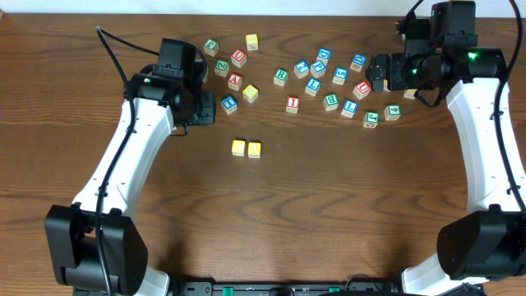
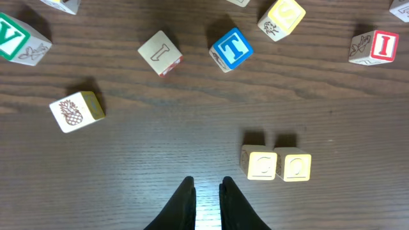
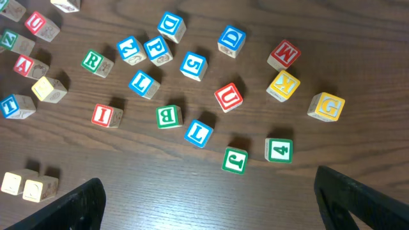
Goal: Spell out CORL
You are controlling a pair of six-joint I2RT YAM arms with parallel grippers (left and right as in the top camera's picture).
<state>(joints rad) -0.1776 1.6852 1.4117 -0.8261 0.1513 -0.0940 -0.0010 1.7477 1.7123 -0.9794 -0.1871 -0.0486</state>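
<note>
Two yellow-faced cubes [image 1: 238, 147] [image 1: 254, 149] stand side by side, touching, in the middle of the table. In the left wrist view the pair [image 2: 259, 163] [image 2: 296, 166] lies just right of my fingertips. My left gripper [image 1: 200, 111] [image 2: 208, 183] hovers above the wood, slightly open, with nothing between its fingers. A white cube with a green R [image 3: 94, 61] [image 1: 281, 76] lies in the scattered group. Two blue L cubes [image 3: 144, 83] [image 3: 199, 132] lie there too. My right gripper [image 1: 380, 72] [image 3: 217, 204] hangs over that group, wide open and empty.
Several loose letter cubes are strewn across the back of the table, among them a blue T [image 2: 231, 48], a red I [image 1: 292, 104], a green 4 [image 3: 279, 149] and a yellow G [image 3: 327, 106]. A pineapple-picture cube [image 2: 77, 110] lies left of my left gripper.
</note>
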